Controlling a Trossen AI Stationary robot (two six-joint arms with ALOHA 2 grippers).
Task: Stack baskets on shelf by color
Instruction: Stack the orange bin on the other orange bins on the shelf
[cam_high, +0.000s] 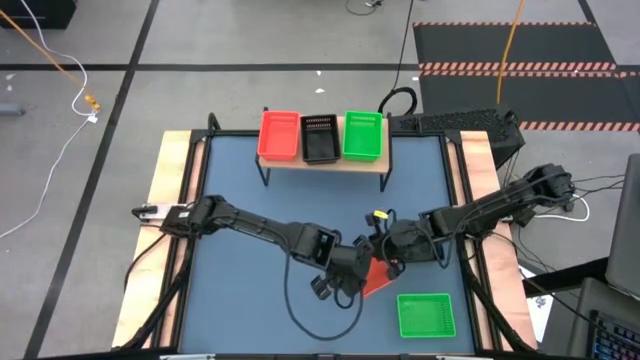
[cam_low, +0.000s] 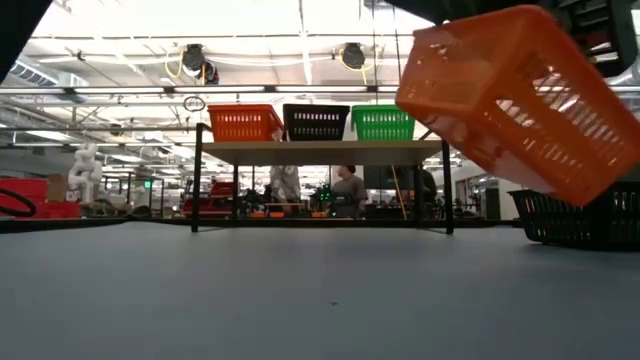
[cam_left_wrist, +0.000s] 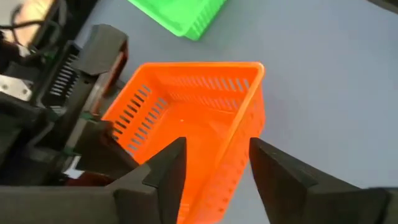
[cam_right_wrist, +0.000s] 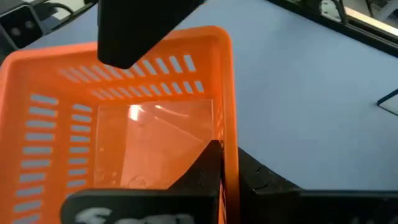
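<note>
Held tilted off the blue bench (cam_high: 250, 190) near its front: red basket (cam_left_wrist: 193, 134), empty, thin mesh plastic, likely light and springy, best pinched at a rim wall. Right tool (cam_right_wrist: 227, 171) pressed shut on one wall; left tool (cam_left_wrist: 214, 168) spread, straddling another wall. Just beside: green basket (cam_high: 426, 315), empty, flat on the bench. Farther back, on the shelf (cam_high: 325, 163): red (cam_high: 279, 135), black (cam_high: 320, 137), green (cam_high: 362, 136) in a row, apparently empty.
</note>
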